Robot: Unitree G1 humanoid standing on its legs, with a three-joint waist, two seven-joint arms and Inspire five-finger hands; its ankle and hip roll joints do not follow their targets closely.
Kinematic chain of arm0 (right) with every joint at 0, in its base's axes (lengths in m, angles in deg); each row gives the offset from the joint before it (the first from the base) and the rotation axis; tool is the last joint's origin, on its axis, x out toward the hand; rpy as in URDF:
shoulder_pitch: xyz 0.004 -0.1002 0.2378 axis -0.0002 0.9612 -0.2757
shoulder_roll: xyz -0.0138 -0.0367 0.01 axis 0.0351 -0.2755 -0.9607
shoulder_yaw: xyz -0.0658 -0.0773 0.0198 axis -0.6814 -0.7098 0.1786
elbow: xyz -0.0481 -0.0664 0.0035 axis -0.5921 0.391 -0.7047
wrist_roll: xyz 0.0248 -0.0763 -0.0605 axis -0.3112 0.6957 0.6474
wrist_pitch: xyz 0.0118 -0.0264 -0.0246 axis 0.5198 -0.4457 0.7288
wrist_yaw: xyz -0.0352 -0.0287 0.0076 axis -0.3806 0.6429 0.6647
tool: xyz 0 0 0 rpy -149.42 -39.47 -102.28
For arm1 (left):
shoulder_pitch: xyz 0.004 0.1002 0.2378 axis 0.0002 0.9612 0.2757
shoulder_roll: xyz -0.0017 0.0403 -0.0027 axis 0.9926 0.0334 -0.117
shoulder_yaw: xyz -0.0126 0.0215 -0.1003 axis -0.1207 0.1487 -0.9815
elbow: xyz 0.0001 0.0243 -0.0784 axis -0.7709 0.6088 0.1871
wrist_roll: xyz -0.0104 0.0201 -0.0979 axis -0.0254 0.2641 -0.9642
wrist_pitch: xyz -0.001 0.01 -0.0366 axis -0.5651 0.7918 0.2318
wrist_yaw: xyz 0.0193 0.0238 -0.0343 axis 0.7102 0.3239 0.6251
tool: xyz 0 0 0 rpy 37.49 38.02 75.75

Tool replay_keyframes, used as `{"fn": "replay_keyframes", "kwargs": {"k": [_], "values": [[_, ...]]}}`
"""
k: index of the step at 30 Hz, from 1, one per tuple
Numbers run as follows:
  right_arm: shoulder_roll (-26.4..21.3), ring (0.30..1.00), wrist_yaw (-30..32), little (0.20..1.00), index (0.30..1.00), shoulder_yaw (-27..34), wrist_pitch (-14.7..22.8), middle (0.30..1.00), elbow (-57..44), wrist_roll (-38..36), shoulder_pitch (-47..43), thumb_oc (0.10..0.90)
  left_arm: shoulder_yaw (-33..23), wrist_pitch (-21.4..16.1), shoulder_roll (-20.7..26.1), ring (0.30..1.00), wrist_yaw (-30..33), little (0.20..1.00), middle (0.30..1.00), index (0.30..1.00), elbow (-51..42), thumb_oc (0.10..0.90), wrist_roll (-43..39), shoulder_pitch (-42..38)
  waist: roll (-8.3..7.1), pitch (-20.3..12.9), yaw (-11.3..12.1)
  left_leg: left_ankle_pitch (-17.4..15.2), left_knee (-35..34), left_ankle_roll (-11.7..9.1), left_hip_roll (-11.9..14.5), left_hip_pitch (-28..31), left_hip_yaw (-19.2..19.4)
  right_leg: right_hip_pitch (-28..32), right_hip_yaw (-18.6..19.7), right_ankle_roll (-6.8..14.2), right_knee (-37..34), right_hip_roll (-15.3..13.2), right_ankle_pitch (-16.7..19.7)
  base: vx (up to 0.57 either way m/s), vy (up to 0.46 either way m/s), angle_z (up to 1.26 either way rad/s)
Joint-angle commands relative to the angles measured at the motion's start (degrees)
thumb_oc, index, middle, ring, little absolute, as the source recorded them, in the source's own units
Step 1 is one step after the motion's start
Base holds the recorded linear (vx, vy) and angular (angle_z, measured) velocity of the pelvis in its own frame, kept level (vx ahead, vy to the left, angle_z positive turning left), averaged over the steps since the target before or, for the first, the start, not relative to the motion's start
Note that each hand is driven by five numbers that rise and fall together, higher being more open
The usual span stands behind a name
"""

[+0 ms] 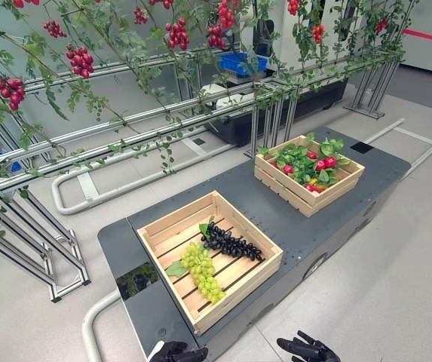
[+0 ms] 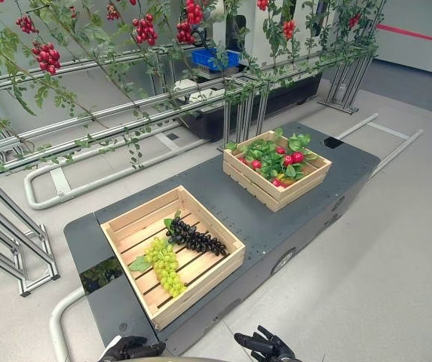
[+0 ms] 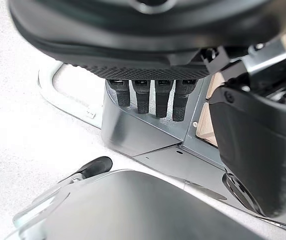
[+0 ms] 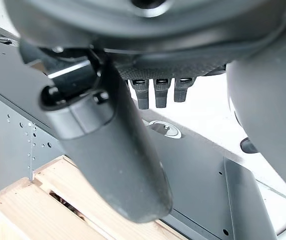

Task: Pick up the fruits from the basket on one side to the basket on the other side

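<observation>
On the dark platform (image 1: 276, 215), the near wooden crate (image 1: 172, 219) holds a bunch of green grapes (image 1: 203, 273) and a bunch of black grapes (image 1: 231, 243). The far crate (image 1: 295, 197) is filled with red fruits (image 1: 325, 163) among green leaves. My left hand (image 1: 178, 352) hangs low at the platform's near corner, its fingers (image 3: 155, 100) straight and empty. My right hand (image 1: 306, 348) is beside the platform's near edge, open with fingers (image 4: 155, 92) relaxed. Part of the near crate's wood (image 4: 58, 200) lies below its thumb (image 4: 108, 150).
Metal racks with vines and red tomato clusters (image 1: 80, 60) stand behind and to the left of the platform. A blue bin (image 1: 242, 62) sits on a dark cart at the back. A white tube frame (image 1: 87, 196) lies on the floor.
</observation>
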Motion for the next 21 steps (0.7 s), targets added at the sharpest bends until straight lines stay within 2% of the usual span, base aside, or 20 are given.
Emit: {"fn": "replay_keyframes", "kwargs": {"k": [1,14,19,21], "values": [[1.87,0.9,-1.45,0.9,0.9,-2.11,-0.13,0.9,2.42,1.51,-5.2,0.8,0.6,-3.74,-2.82,0.9,2.02,0.9,0.9,0.9,0.96,0.8,-1.48,-5.22,-2.28,3.14,0.02,-5.12,0.52,2.91,-3.85,-0.05,0.93,5.93,0.64,0.01,0.41,-0.66,-7.39,0.0,0.0,0.0],[1.99,0.9,-1.69,0.9,0.9,-2.36,-0.12,0.9,2.72,1.76,-5.05,0.8,-1.56,-3.93,-3.19,0.9,6.54,0.9,0.9,0.9,1.76,0.8,-3.08,-4.6,-2.34,3.49,0.35,-5.03,0.52,2.83,-3.82,-0.05,0.43,6.08,0.46,-0.29,0.41,-0.5,-7.48,0.0,0.0,0.0],[2.01,0.9,-1.37,0.9,0.9,-2.14,-0.35,0.9,2.77,1.49,-5.12,0.8,-3.3,-4.93,-3.73,0.9,9.34,0.9,0.9,0.9,1.91,0.8,-8.01,-4.43,-2.25,3.55,0.53,-4.91,0.52,2.89,-3.91,-0.11,0.15,6.11,0.41,-0.43,0.41,-0.53,-7.48,0.0,0.0,0.0],[2.1,0.9,-1.24,0.9,0.9,-2.01,-0.32,0.9,2.76,1.12,-5.13,0.8,-4.74,-5.65,-3.84,0.9,12.68,0.9,0.9,0.9,2.29,0.8,-9.81,-4.37,-2.23,3.69,0.71,-4.85,0.52,2.91,-3.99,-0.06,-0.04,6.25,0.25,-0.51,0.41,-0.58,-7.47,0.0,0.0,0.0]]}}
